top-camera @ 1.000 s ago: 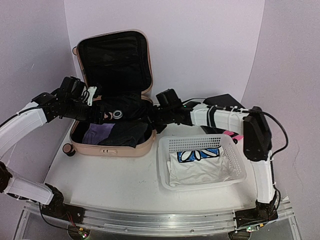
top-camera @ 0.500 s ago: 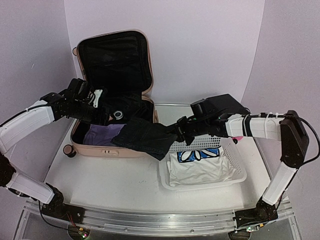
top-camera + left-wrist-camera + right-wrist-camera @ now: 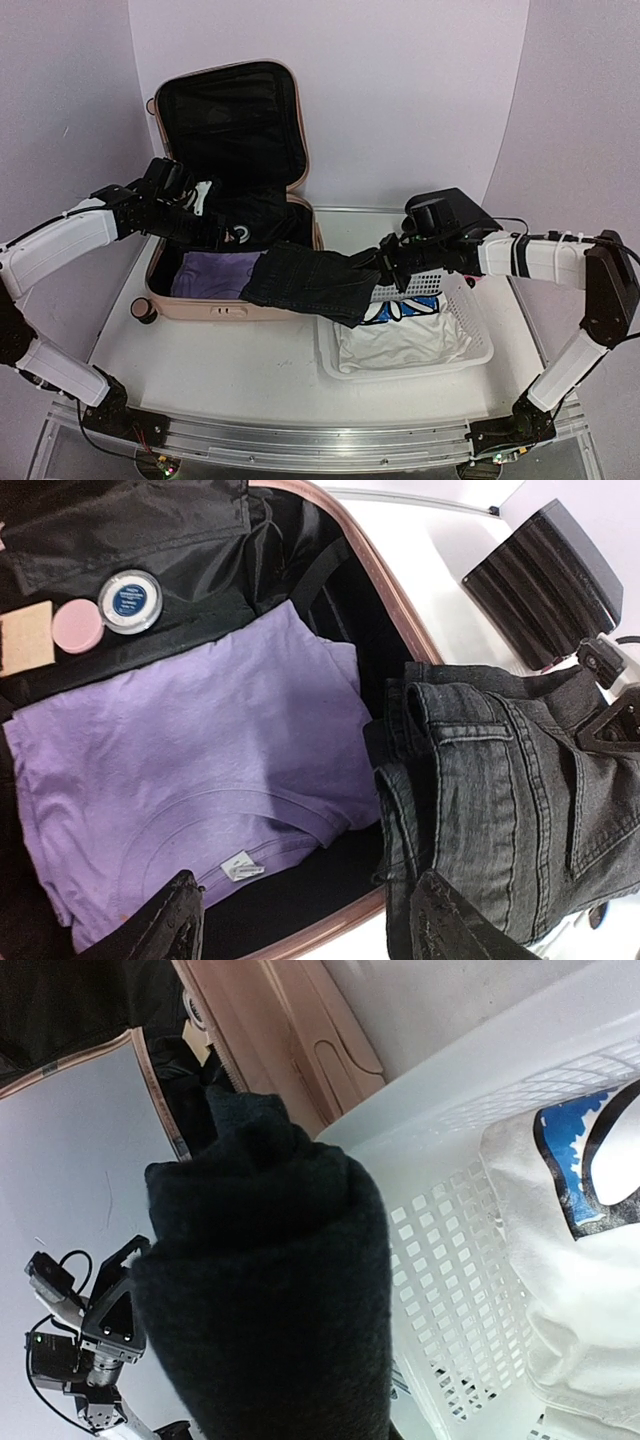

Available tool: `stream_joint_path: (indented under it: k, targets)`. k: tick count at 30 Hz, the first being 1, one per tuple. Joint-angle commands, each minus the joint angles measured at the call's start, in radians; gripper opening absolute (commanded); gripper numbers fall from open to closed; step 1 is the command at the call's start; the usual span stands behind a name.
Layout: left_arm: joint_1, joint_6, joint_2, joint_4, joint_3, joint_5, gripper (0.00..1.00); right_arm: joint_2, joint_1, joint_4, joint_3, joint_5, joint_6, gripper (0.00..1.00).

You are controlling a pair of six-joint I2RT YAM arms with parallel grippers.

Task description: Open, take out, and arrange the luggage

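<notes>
Top external: the luggage (image 3: pixel 200 308) lies open at the desk's (image 3: pixel 230 360) far left; the right tool (image 3: pixel 388 265) is clamped on jeans (image 3: pixel 310 282), holding them across the basket (image 3: pixel 475 330) rim. Left wrist: the left tool (image 3: pixel 312 930) is spread apart and empty, with a purple shirt (image 3: pixel 180 760) yet to remove. Right wrist: jeans hide the fingers

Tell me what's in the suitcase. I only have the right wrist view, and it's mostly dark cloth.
Observer: A purple T-shirt lies flat in the base of the luggage.
Operator: Where does my cloth sit?
Observer: The dark jeans stretch from the luggage's front edge across the left rim of the white basket.
Operator: Is the left arm holding anything?
Observer: No. The left fingers are spread open and empty, above the near edge of the T-shirt.
</notes>
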Motion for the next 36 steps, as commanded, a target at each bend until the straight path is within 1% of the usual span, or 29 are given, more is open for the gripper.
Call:
stream_joint_path:
  k: [1, 5, 10, 13, 17, 20, 24, 28, 31, 36]
  targets:
    - [0.004, -0.022, 0.015, 0.061, 0.05, 0.045, 0.71, -0.054, 0.003, 0.004, 0.152, -0.076, -0.048, 0.0]
    - [0.004, -0.021, 0.012, 0.071, 0.041, 0.045, 0.71, -0.015, 0.016, 0.004, 0.293, -0.083, -0.042, 0.0]
    - [0.003, -0.011, -0.02, 0.074, 0.016, 0.026, 0.71, 0.063, 0.074, -0.021, 0.471, -0.121, -0.015, 0.0]
    - [0.004, -0.003, -0.042, 0.075, -0.001, 0.005, 0.71, 0.091, 0.125, -0.083, 0.573, -0.121, -0.04, 0.0]
    - [0.005, 0.006, -0.062, 0.075, -0.018, -0.008, 0.72, 0.104, 0.2, -0.214, 0.696, -0.105, -0.106, 0.0]
    - [0.007, 0.016, -0.074, 0.076, -0.021, -0.017, 0.72, 0.098, 0.256, -0.282, 0.751, -0.087, -0.144, 0.0]
    - [0.011, 0.027, -0.101, 0.074, -0.023, -0.033, 0.72, 0.065, 0.318, -0.326, 0.746, -0.04, -0.152, 0.0]
    - [0.014, 0.03, -0.143, 0.075, -0.036, -0.052, 0.72, 0.003, 0.351, -0.34, 0.653, 0.025, -0.134, 0.0]
    - [0.014, 0.021, -0.178, 0.075, -0.052, -0.055, 0.72, -0.041, 0.35, -0.341, 0.561, 0.078, -0.142, 0.0]
    - [0.014, 0.004, -0.204, 0.074, -0.067, -0.047, 0.72, -0.05, 0.325, -0.347, 0.515, 0.137, -0.177, 0.0]
